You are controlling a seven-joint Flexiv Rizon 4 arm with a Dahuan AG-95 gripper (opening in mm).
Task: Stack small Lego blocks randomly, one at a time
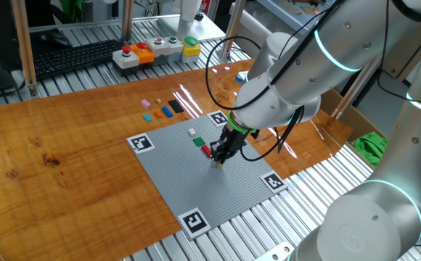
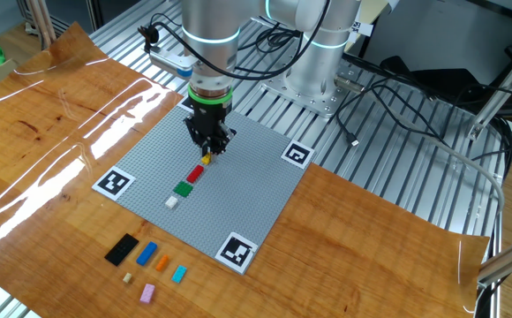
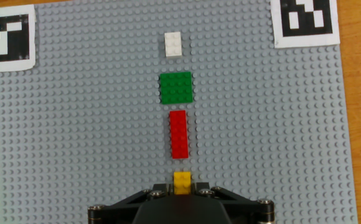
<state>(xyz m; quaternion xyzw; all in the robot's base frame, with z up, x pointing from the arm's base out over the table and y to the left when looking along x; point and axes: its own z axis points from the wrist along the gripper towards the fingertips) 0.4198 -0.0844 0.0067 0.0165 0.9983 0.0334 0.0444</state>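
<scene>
My gripper (image 1: 219, 160) is down on the grey baseplate (image 1: 196, 185), shut on a small yellow block (image 3: 182, 180), which also shows in the other fixed view (image 2: 207, 159). The yellow block sits at the end of a row: a red block (image 3: 179, 134), a green block (image 3: 175, 87) and a white block (image 3: 173, 45). Beside the plate on the wooden table lie loose blocks: black (image 2: 122, 249), blue (image 2: 146, 253), orange (image 2: 161, 261), cyan (image 2: 179, 274) and pink (image 2: 147, 292). Whether the yellow block is pressed onto the studs cannot be told.
Black-and-white marker tags (image 3: 306, 22) mark the plate's corners. A box of push buttons (image 1: 156, 49) and a keyboard (image 1: 72, 58) stand at the back. A green cloth (image 1: 370, 145) lies in a box at the right. Cables (image 2: 388, 97) lie behind the arm's base.
</scene>
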